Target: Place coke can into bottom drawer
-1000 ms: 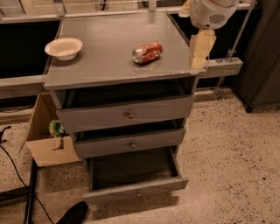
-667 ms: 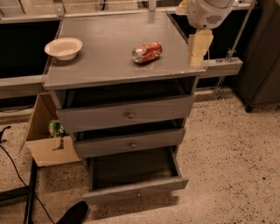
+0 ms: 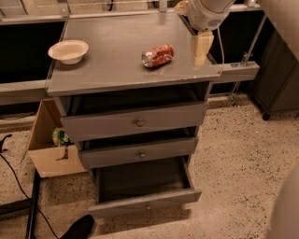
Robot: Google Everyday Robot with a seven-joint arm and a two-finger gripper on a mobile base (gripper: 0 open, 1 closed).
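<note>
Since the earlier frames, the gripper [image 3: 202, 55] has shifted slightly left, toward the can [image 3: 157, 55]. The can, the bowl [image 3: 68, 51] and all three drawers are unchanged.

Camera view:
- Gripper – hangs from the white arm [image 3: 210, 11] over the right rear part of the cabinet top [image 3: 117, 74], its tip pointing down. It is to the right of the can and not touching it. It is fully open.
- Can – lies on its side on the cabinet top, right of centre, with one silver end facing left. Nothing holds it.
- Bowl – white, upright, at the left side of the same top, well apart from the can.
- Top drawer [image 3: 135, 122] – tallest front, brass knob, pulled out a little.
- Middle drawer [image 3: 140, 153] – pulled out slightly, small knob at centre.
- Bottom drawer [image 3: 145, 204] – pulled out farthest, its dark interior exposed and nothing visible inside.
- Box [image 3: 49, 154] – cardboard, on the speckled floor [image 3: 233, 154] just left of the cabinet – it holds a small green-and-yellow item.
</note>
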